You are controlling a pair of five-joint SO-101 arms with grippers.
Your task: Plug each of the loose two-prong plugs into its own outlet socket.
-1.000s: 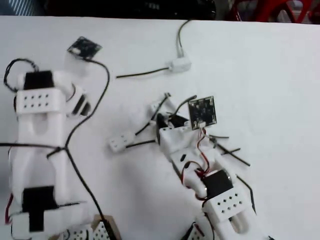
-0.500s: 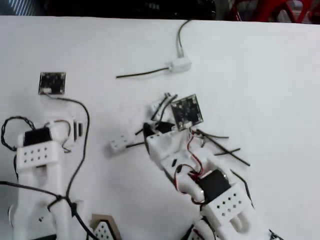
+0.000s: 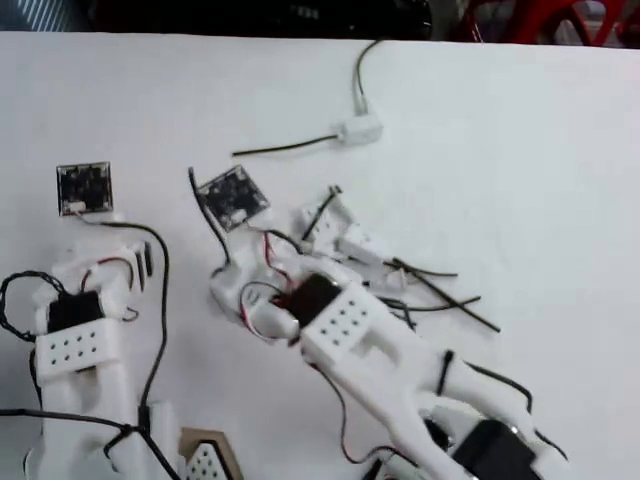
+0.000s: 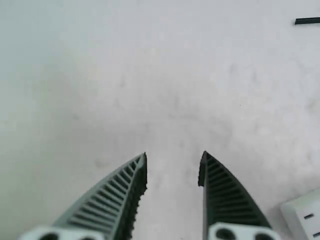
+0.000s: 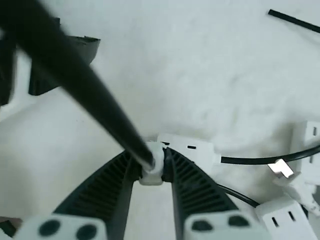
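The right gripper [image 5: 152, 159] has its ribbed fingers [image 5: 192, 187] clamped on a small white plug [image 5: 152, 175]. The plug sits right at the fingertips, pinched from both sides, and its black cord [image 5: 75, 80] runs straight out and away from the jaws. Just past the tips, touching or all but touching the plug, lies a white outlet socket [image 5: 192, 147] flat on the table; I cannot tell whether the prongs are in its slots. A thin black lead comes off that socket, and beyond it two more white socket blocks [image 5: 282, 210] lie among tangled leads. The left gripper [image 4: 172, 167] is spread apart and holds nothing, with bare white table [image 4: 150, 75] between and ahead of its fingers [image 4: 120, 195]. The corner of another socket block [image 4: 305, 220] lies just beside one finger, not touching it, and a black cord end [image 4: 307, 21] is well away. From above, the right arm [image 3: 370, 340] reaches into the cluster of sockets and leads [image 3: 335, 230] at mid-table, the left arm [image 3: 75, 340] is well apart from that cluster, and one corded socket [image 3: 358, 130] lies farther back.
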